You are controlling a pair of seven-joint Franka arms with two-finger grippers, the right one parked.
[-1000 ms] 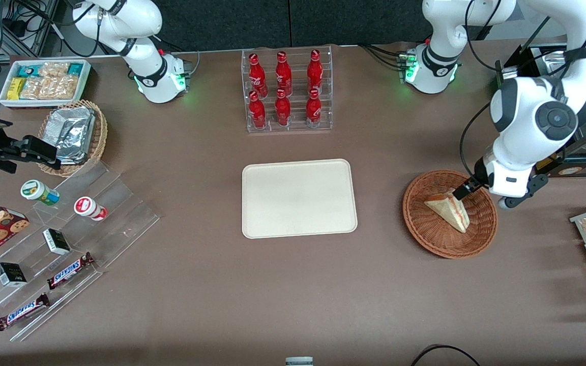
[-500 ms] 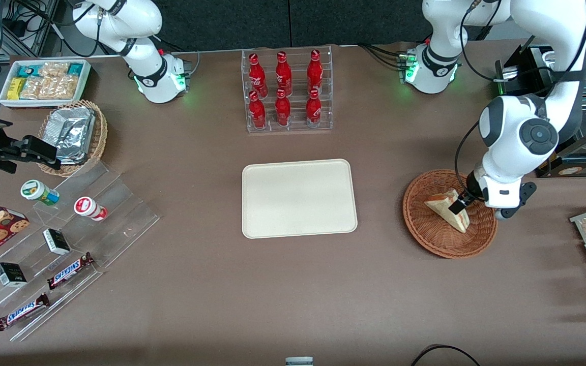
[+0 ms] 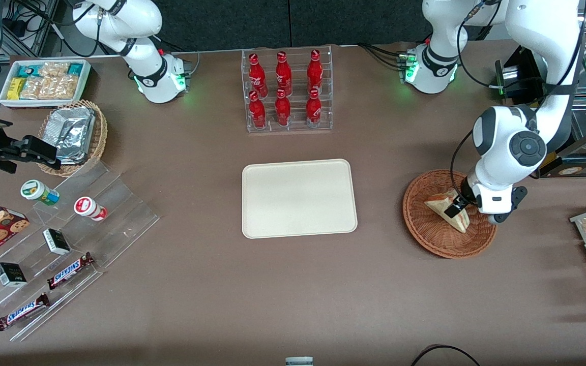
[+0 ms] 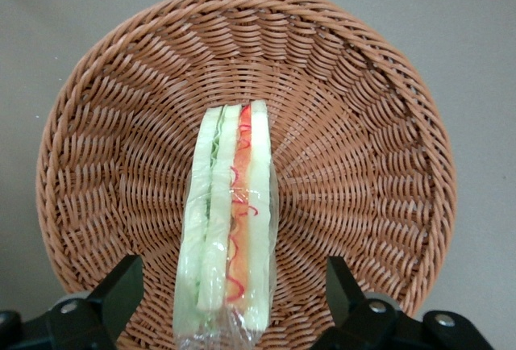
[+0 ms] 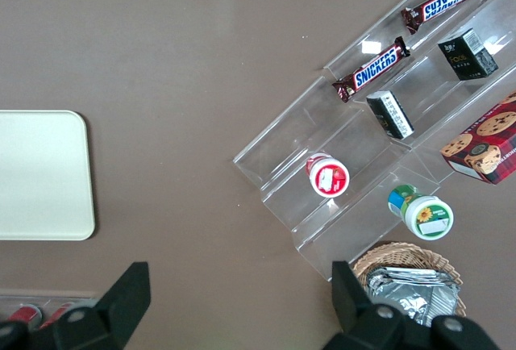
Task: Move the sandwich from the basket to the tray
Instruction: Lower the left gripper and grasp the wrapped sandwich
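So far nothing had been moved: the sandwich [image 4: 230,225] lay in the basket [image 3: 428,231], with the hand [image 4: 230,285] low over it, fingers [image 4: 121,285] spread on either side, not gripping. Grasp, lift and carry to the bare tray [image 3: 298,198] all remained.

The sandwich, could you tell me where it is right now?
The sandwich lies in the basket, toward the working arm's end of the table beside the tray, between the open fingers of the gripper.
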